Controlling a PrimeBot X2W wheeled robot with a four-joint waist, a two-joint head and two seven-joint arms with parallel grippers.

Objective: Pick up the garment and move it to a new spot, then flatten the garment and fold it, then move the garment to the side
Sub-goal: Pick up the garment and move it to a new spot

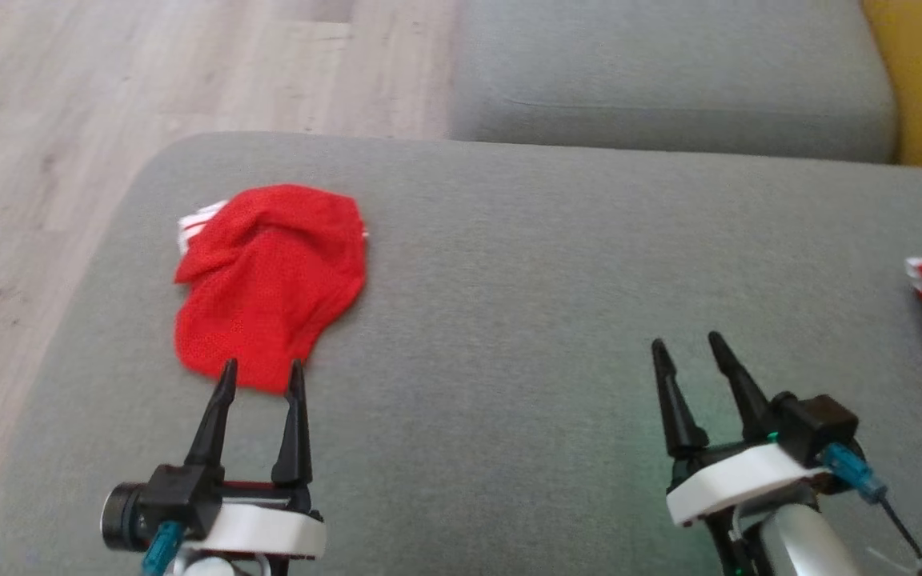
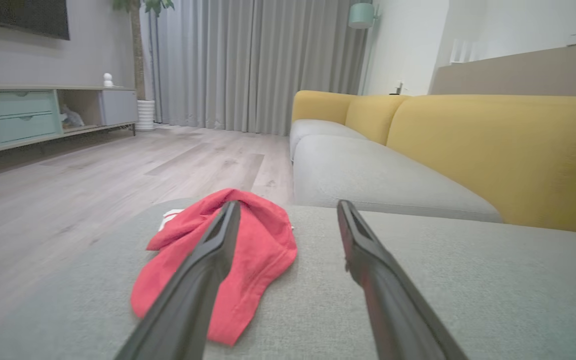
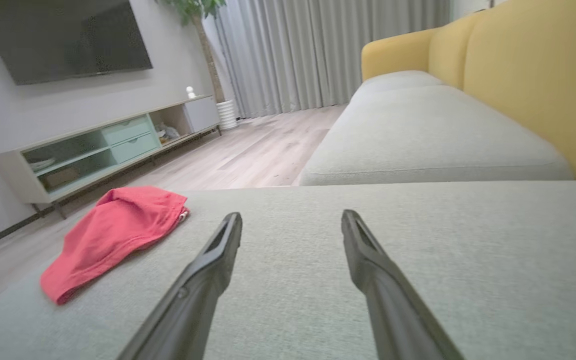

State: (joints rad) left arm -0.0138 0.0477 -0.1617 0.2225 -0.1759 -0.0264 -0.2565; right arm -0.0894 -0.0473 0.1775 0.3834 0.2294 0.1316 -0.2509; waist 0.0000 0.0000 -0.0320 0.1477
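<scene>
Red garment (image 1: 269,280) looked light, limp, bunched — best pinched at near hem — left gripper (image 1: 262,366) and right gripper (image 1: 687,342) both spread wide, empty.

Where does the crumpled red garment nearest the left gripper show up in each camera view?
Head view: red garment left of centre, just beyond the left gripper.
Left wrist view: red garment lower centre-left, partly behind one finger.
Right wrist view: red garment at the left, mid-height.
Shared landmark: the grey cushion under it.

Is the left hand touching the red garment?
Cannot tell. In the head view the left hand overlaps the near edge of the garment, but no view shows contact or a gap.
</scene>
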